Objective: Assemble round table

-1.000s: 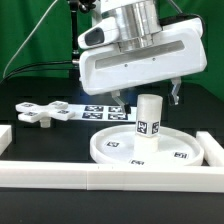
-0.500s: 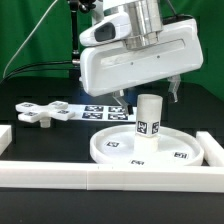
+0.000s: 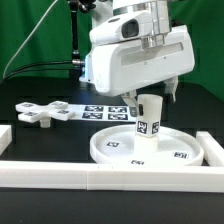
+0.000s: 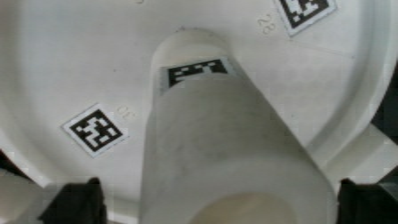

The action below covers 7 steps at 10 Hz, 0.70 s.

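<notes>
Leg (image 3: 149, 120) stands upright on the disc (image 3: 108, 152), long axis vertical, right under the claw (image 3: 151, 98), whose fingers (image 4: 79, 200) are spread wide either side of it (no contact that I can see); gripping it looks like a matter of closing them.

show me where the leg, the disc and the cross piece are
leg (image 3: 150, 109), exterior view, on its side wall above the tag
disc (image 3: 140, 161), exterior view, on its near rim
cross piece (image 3: 45, 113), exterior view, on its middle where the arms meet
</notes>
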### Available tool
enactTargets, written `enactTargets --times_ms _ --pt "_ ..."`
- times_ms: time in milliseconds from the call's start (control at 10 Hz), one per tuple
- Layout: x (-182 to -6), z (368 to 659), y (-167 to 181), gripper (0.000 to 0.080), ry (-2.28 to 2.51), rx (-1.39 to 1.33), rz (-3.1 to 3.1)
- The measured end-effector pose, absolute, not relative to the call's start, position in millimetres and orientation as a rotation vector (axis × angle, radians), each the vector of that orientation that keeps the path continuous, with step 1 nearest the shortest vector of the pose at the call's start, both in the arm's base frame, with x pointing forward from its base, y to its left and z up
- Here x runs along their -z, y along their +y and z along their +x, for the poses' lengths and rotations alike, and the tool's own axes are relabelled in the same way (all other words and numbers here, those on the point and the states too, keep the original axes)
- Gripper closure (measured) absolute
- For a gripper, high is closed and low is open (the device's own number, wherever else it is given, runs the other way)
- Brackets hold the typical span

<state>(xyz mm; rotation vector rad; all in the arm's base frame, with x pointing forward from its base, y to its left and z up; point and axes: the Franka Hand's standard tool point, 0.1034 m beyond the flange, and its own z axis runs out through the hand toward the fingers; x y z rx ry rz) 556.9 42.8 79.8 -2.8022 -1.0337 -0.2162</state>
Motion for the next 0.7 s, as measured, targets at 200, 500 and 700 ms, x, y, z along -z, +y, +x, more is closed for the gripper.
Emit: enactTargets --times_ms 200,500,700 --pt "-79.5 556.9 41.6 0.0151 -1.208 0.228 -2.743" --pt "-80.3 559.4 41.3 0.0151 -1.607 0.245 -2.594" --pt "-79.1 559.5 38.7 0.0151 -1.838 0.245 -2.468"
